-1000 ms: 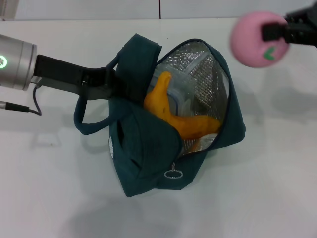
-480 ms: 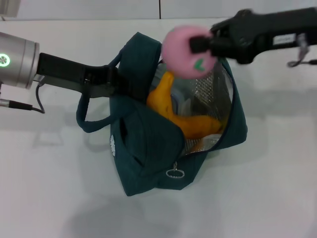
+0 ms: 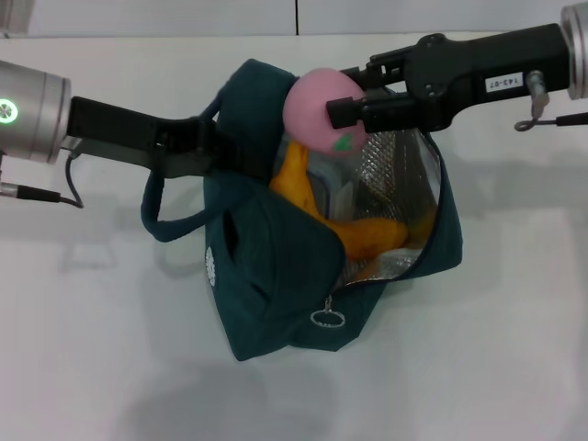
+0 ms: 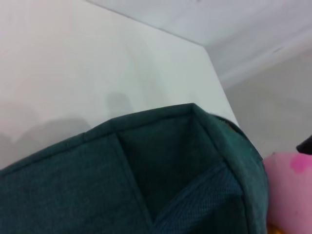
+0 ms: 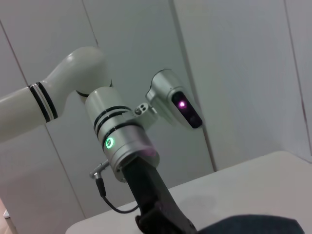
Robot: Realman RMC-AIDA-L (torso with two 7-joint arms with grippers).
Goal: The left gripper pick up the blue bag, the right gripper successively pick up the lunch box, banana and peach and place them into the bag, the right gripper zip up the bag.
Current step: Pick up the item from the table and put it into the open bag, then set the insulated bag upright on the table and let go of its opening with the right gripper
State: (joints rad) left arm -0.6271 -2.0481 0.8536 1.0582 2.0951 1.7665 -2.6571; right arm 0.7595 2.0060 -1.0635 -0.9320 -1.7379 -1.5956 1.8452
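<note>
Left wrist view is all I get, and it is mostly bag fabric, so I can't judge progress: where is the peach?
Observer: The peach hangs over the open mouth of the blue bag, clamped in the right gripper.
Operator: What is already inside?
Observer: The banana lies in the bag, on the lunch box.
Operator: What is my arm holding?
Observer: The left gripper grips the bag's rim, on the side away from the right gripper.
</note>
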